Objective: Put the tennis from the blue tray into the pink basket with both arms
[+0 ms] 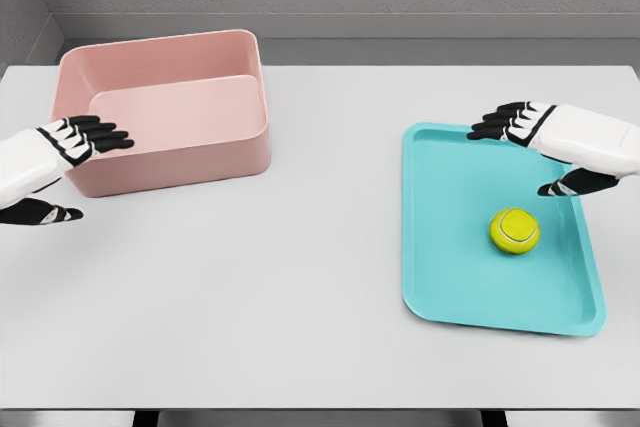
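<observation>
Right hand [545, 142] of mine hovers over the far end of the blue tray [440, 247], fingers spread toward the left and thumb dropped toward me, holding nothing. Just nearer to me than that thumb, a little to its left, the tennis ball [514, 231] sits loose on the tray floor, well clear of the raised rim on every side and apart from any finger. My left hand [60, 152] hangs open too, its fingertips at the near left wall of the pink basket [200, 152], gripping nothing as far as I can tell.

What worries me most is the ball itself. It is round on a smooth tray, so if I come down off-centre, a finger or the thumb will likely nudge it before I close, and it may roll toward me along the tray, or hop the low rim onto the tabletop [300, 297]. Closing too softly could let it squirt out from between my fingers.

Next risk is the crossing. The basket stands well away to my right hand's left, across bare tabletop, and a weak hold could drop the ball partway. My left hand sits so close to the basket wall that a careless move could shove the basket aside, or the two hands could collide above it.
</observation>
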